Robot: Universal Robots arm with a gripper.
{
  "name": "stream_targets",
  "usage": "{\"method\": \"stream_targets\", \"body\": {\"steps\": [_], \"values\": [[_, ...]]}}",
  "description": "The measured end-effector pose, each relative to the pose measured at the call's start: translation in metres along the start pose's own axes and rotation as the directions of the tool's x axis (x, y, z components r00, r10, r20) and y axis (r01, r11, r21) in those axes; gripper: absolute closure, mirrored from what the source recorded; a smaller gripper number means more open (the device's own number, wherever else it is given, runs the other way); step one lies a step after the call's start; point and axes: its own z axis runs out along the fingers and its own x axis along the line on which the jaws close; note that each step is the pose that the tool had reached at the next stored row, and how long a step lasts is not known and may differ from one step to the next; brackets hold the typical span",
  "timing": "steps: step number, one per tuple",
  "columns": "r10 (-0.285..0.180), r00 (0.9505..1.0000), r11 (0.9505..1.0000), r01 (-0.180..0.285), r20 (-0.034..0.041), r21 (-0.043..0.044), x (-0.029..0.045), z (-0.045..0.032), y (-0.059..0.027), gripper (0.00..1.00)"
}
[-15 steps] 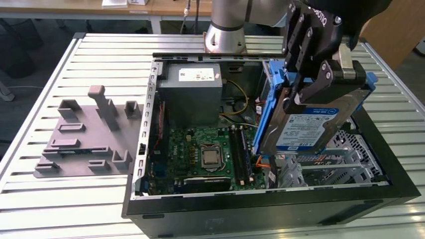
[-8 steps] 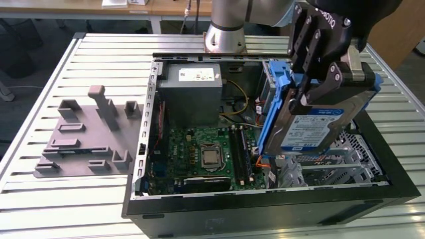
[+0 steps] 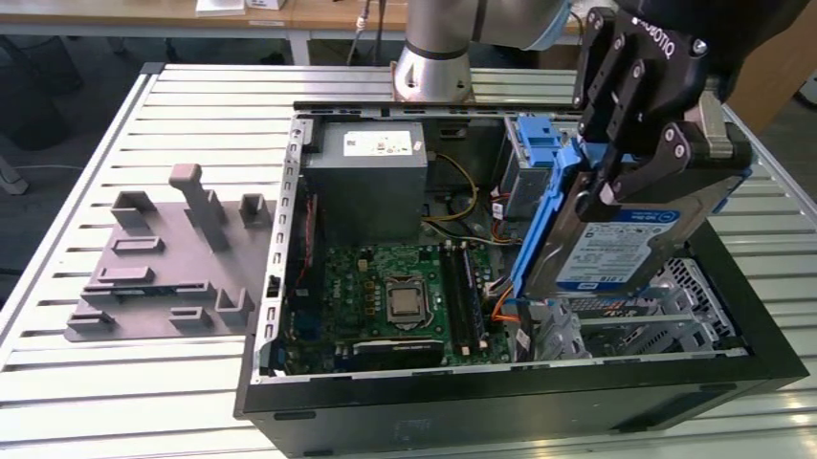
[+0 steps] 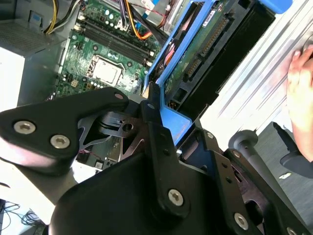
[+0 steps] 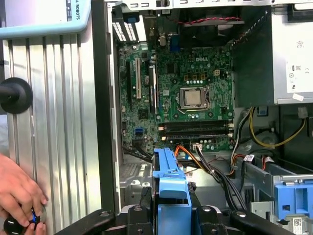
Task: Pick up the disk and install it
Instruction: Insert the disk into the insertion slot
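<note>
One end effector (image 3: 632,186) grips the disk (image 3: 683,229), white-and-blue label (image 3: 613,251) facing outward.

- disk (image 3: 613,251): upper part hidden behind pincer (image 3: 638,180), exterior view.
- hand (image 5: 17,196): cut off at first wrist view's edge.
- arm (image 3: 441,43): cut off at exterior view's edge.

I'm in a robotics lab: a slatted aluminium desk (image 3: 153,402) carries an opened computer tower (image 3: 511,406), a grey fixture (image 3: 141,287) at the exterior view's left, wooden tables (image 3: 153,11) beyond.
</note>
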Motion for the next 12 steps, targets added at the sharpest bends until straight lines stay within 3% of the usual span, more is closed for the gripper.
{"method": "stream_targets", "body": {"steps": [12], "values": [[0.000, 1.0000, 1.0000, 0.000, -0.0039, 0.0003, -0.0010, 0.0016, -0.0164, 0.64]]}}
